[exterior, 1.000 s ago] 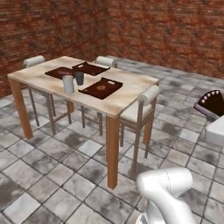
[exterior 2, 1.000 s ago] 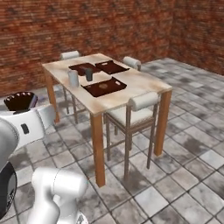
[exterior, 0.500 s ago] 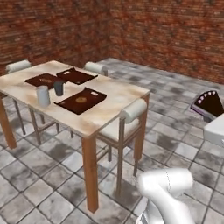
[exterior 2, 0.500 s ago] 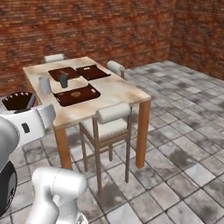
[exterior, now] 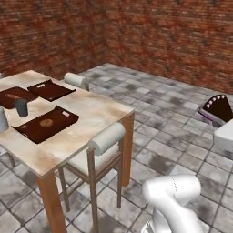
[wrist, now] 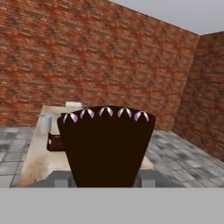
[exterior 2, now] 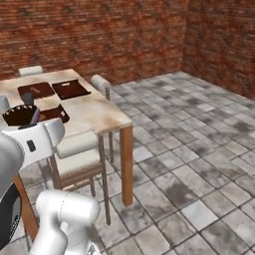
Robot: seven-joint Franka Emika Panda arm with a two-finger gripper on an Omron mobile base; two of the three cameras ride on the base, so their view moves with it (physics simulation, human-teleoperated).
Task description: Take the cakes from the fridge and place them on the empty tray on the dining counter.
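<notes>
Dark chocolate cake [wrist: 107, 146] sits between my gripper's [wrist: 106, 178] fingers in the hand view, a wedge with white-and-purple dots along its top edge; the jaws are clamped on it from both sides. I see the same cake at the right edge of the left base view [exterior: 219, 108] and at the left of the right base view [exterior 2: 21, 115], held up in the air, well off the table [exterior: 98, 109].

On the marble table lie three brown trays. The nearest one [exterior: 46, 124] carries a round biscuit [exterior: 46, 123]. The far tray [exterior: 51, 89] beside the far chair [exterior: 75, 80] looks bare. The third tray [exterior: 13, 96] at the left edge holds something tan that I cannot make out. A dark cup [exterior: 21, 108] stands between the trays. A white-cushioned chair [exterior: 101, 148] is tucked in at the near side.
</notes>
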